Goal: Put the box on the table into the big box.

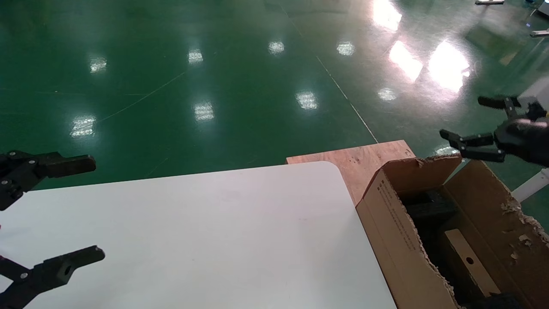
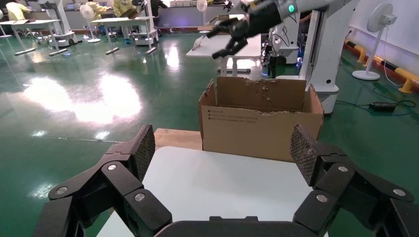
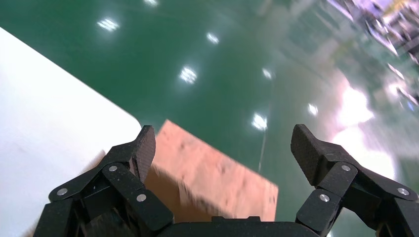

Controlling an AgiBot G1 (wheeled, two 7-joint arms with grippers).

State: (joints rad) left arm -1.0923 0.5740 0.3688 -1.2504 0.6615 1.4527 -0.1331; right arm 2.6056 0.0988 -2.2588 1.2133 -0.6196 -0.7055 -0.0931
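The small flat brown box (image 1: 468, 262) with one round hole lies inside the big box (image 1: 392, 231), leaning on black foam (image 1: 429, 210). The big box stands off the right end of the white table (image 1: 206, 231). My right gripper (image 1: 469, 120) is open and empty, in the air above the big box's far right corner. My left gripper (image 1: 88, 209) is open and empty over the table's left end. The left wrist view shows the table (image 2: 222, 182), the big box (image 2: 257, 128) beyond it and the open left gripper (image 2: 222, 148). In the right wrist view the right gripper (image 3: 222, 148) is open.
A reddish plywood board (image 1: 364, 161) lies behind the table's far right corner, next to the big box; it also shows in the right wrist view (image 3: 212, 173) and the left wrist view (image 2: 175, 138). Green floor surrounds everything. A white machine stand (image 2: 326, 59) is behind the carton.
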